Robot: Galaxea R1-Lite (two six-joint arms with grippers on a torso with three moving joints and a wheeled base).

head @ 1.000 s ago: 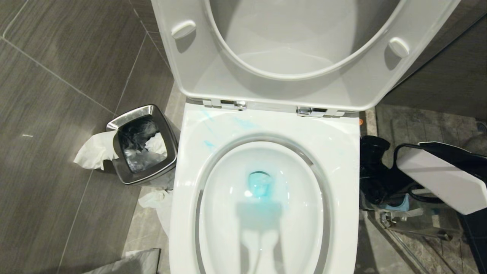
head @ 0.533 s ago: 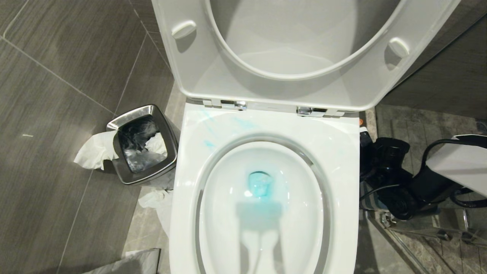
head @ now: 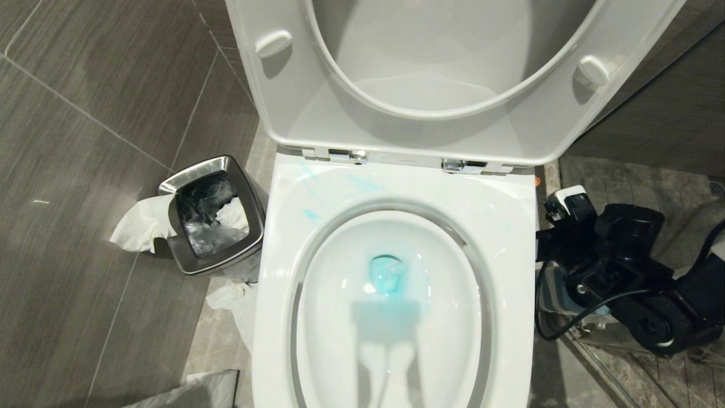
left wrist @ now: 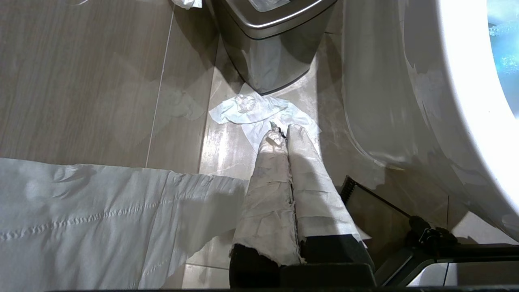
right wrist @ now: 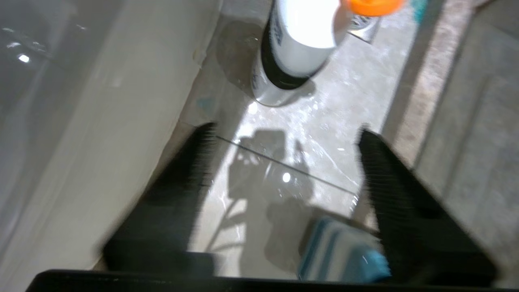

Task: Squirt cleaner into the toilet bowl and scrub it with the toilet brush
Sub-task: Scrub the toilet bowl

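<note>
Right claw down beside the toilet, cleaner standing free on the floor.

The right claw (right wrist: 284,162) hangs low at the toilet's right flank with its jaws spread apart and nothing between them. Just ahead of it, the cleaner (right wrist: 292,48) stands upright on the wet floor tiles, its orange cap (right wrist: 371,6) on and no finger touching it. The blue-striped holder (right wrist: 340,255) sits on the floor under the claw. In the toilet bowl (head: 391,317), blue liquid (head: 388,275) pools at the drain. The left claw (left wrist: 286,132) is closed, wrapped in paper, low by the steel bin (left wrist: 275,48) on the other side.
</note>
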